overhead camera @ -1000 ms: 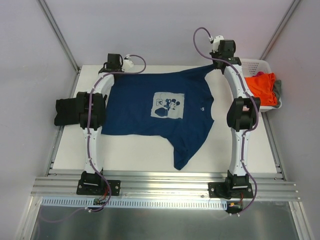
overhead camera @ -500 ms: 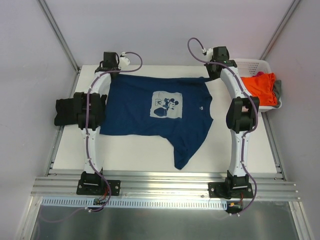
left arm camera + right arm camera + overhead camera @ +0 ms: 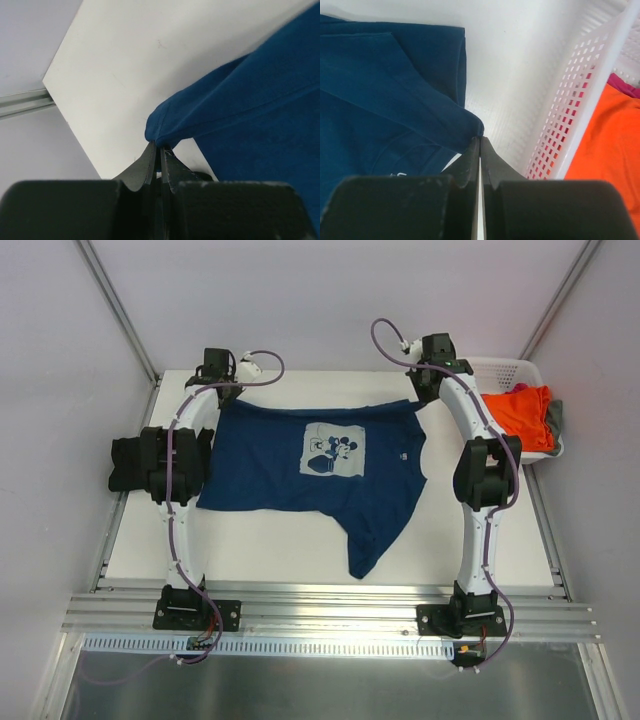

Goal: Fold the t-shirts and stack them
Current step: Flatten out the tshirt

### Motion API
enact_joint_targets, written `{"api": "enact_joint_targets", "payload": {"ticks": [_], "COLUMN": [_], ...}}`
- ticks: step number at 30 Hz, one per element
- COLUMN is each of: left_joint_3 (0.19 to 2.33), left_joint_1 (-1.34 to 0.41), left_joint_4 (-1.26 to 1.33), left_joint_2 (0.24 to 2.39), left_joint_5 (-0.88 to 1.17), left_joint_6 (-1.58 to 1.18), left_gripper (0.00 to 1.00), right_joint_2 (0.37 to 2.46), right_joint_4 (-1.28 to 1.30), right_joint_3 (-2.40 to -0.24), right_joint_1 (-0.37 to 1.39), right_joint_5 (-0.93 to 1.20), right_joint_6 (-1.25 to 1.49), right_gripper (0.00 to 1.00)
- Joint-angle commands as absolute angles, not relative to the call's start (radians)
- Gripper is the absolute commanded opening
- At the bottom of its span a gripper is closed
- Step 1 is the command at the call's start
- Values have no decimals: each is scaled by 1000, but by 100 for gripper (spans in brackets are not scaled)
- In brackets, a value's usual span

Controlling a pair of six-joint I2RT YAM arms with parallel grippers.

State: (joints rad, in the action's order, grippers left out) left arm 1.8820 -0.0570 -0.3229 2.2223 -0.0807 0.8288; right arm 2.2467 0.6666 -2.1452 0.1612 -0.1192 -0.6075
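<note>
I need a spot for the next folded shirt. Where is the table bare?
Bare table lies between the near hem of the navy t-shirt and the rail, and between its near sleeve and the right arm. Crowded: the left edge, with the black t-shirt and left arm, and the basket corner.

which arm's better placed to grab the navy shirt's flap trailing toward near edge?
Right, likely. The flap lies right of centre, nearer that arm. The left gripper and right gripper are shut on far corners of the navy shirt, so it must release first.
</note>
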Motion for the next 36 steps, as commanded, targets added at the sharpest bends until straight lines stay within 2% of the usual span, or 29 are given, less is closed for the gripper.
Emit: {"api": "enact_joint_targets", "payload": {"ticks": [1,5,9,18,24,26,30,36], "left_joint_3": [1881,1899,1908,1890,1948,1971,2000,1990], "left_joint_1": [-48,-35,-34,-37,-49,-54,-54,-61], "left_joint_4": [-351,-382,-477,-512,-594,-601,-603,-604], "left_joint_2": [2158,2149,2125,1984,1872,1846,1772,1633], "left_joint_5": [-25,27,100,198,313,318,319,308], "left_joint_6": [818,770,680,546,537,540,545,522], "left_gripper": [0,0,0,0,0,0,0,0], "right_joint_2": [2232,2263,2186,2102,1904,1815,1738,1553], "right_joint_4": [661,762,752,770,808,840,954,966], "right_joint_3": [-2215,-2339,-2206,-2229,-2169,-2140,-2224,-2200], "right_joint_1": [140,130,129,78,18,11,-24,-73], "right_joint_5": [-181,-134,-106,-187,-193,-195,-190,-141], "right_joint_6": [-630,-603,-589,-583,-534,-505,-436,-445], "right_gripper": [0,0,0,0,0,0,0,0]}}
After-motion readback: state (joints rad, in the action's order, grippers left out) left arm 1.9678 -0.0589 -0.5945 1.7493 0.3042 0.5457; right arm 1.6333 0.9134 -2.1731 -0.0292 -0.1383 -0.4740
